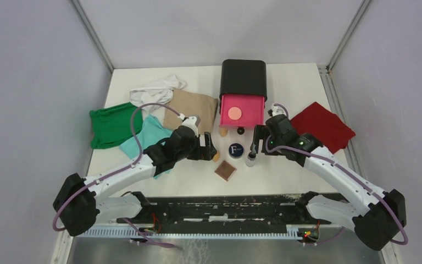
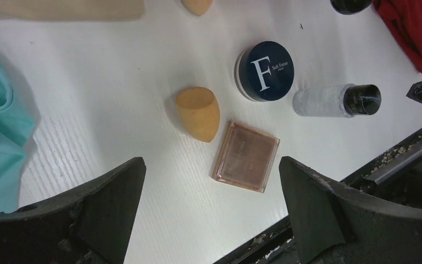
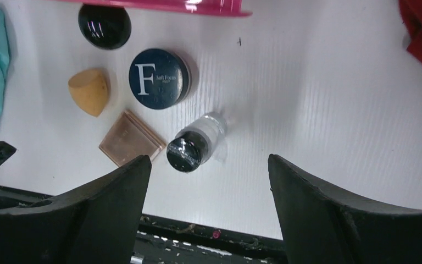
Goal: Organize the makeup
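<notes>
The pink round puff [image 1: 234, 114] lies in the open pink drawer [image 1: 256, 104] of the black box [image 1: 243, 77]. On the table in front lie one orange sponge [image 1: 222, 132], a second orange sponge [image 2: 198, 113], the navy compact with a white F [image 2: 265, 70], the square brown compact [image 2: 246, 156] and the black-capped clear bottle [image 3: 196, 143], standing upright. My left gripper [image 2: 210, 168] is open and empty, hovering just near of the second sponge and the brown compact. My right gripper [image 3: 207, 160] is open and empty, above and just right of the bottle.
A small black round item [image 3: 104, 25] sits by the drawer front. Folded cloths lie around: green [image 1: 111, 125], teal [image 1: 148, 137], beige [image 1: 189, 108], white [image 1: 156, 88] and red [image 1: 323, 125]. A black rail [image 1: 225, 206] runs along the near table edge.
</notes>
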